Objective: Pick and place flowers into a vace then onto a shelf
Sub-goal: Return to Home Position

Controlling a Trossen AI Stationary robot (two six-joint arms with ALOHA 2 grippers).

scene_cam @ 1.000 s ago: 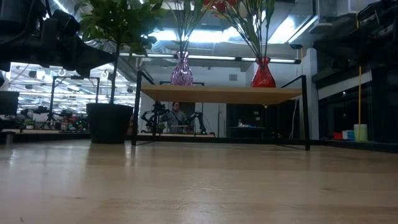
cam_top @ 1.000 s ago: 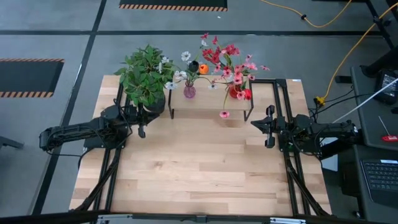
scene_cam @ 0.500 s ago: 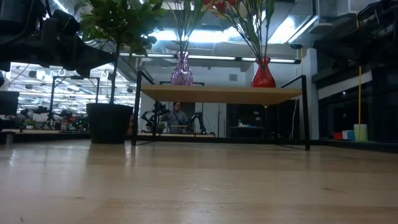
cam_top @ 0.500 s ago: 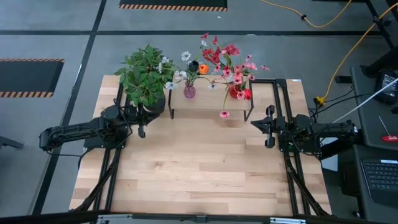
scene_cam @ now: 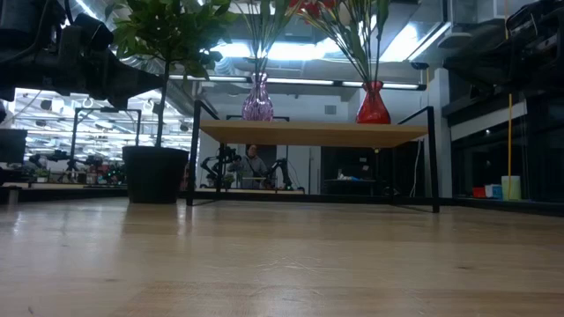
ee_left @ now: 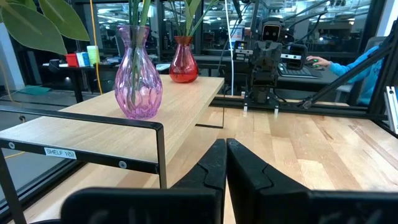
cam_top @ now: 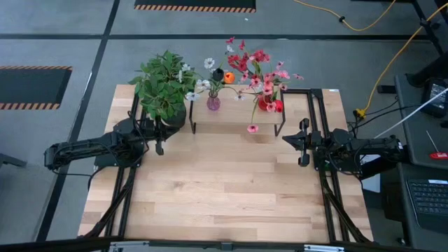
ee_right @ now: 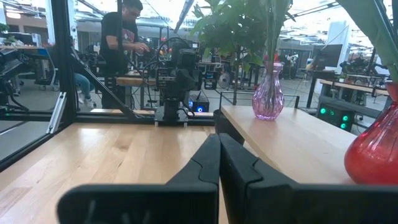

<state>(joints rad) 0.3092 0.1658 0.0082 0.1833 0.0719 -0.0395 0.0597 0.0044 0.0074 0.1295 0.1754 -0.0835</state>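
At upper centre overhead, a light-wood shelf (cam_top: 232, 120) bears a purple glass vase (cam_top: 213, 103) and red glass vase (cam_top: 267, 103) of long-stemmed flowers (cam_top: 245, 64); a bushy potted plant (cam_top: 164, 87) crowds its left end. Flanking it, left gripper (ee_left: 226, 144) and right gripper (ee_right: 219, 138) have fingers pressed together, empty.

even overhead light, soft shadows

Showing the left arm (cam_top: 85, 149) and the right arm (cam_top: 364, 150), both matte black, built of thick rounded links joined by bulkier cylindrical joints. Tapering at each wrist into two smooth, dark, wedge-shaped jaws with bevelled inner edges. Widening behind each pair into a broad, flat black crossbar.
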